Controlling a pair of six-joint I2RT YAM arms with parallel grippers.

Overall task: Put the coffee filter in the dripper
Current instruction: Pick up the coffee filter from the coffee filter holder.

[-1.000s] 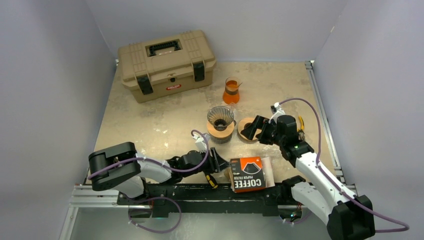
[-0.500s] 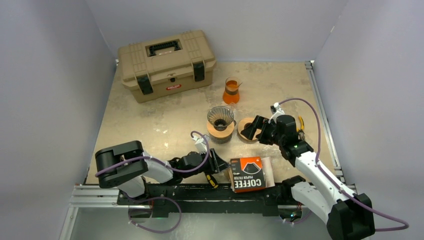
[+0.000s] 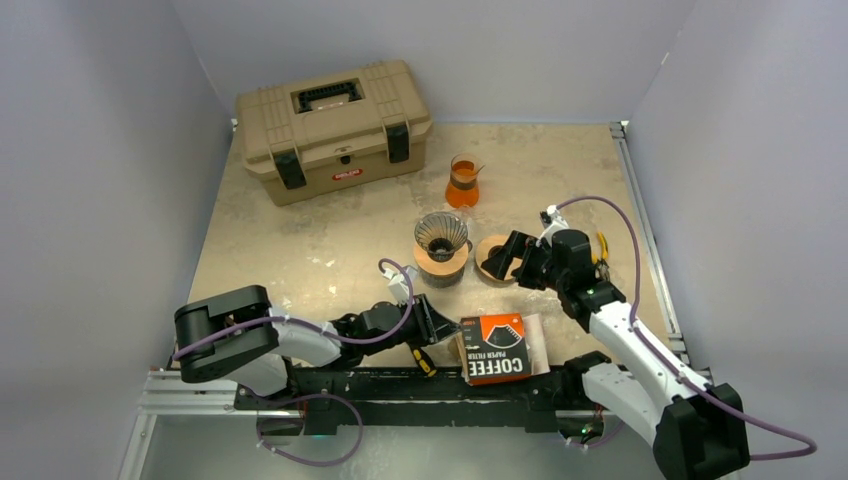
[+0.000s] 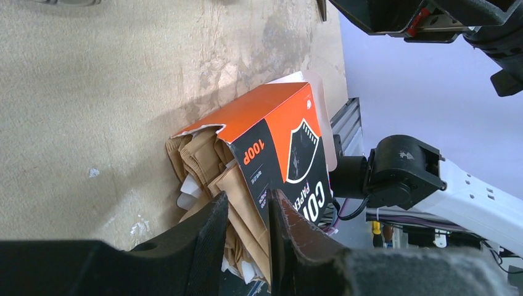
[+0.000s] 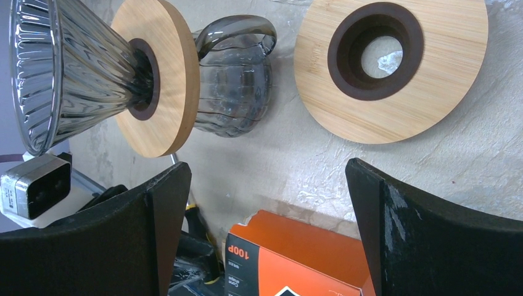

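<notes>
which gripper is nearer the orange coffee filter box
Left. The left gripper is at the open end of the orange cardboard box, straddling brown paper filters; the right gripper hangs farther back by the round wooden ring.
</notes>
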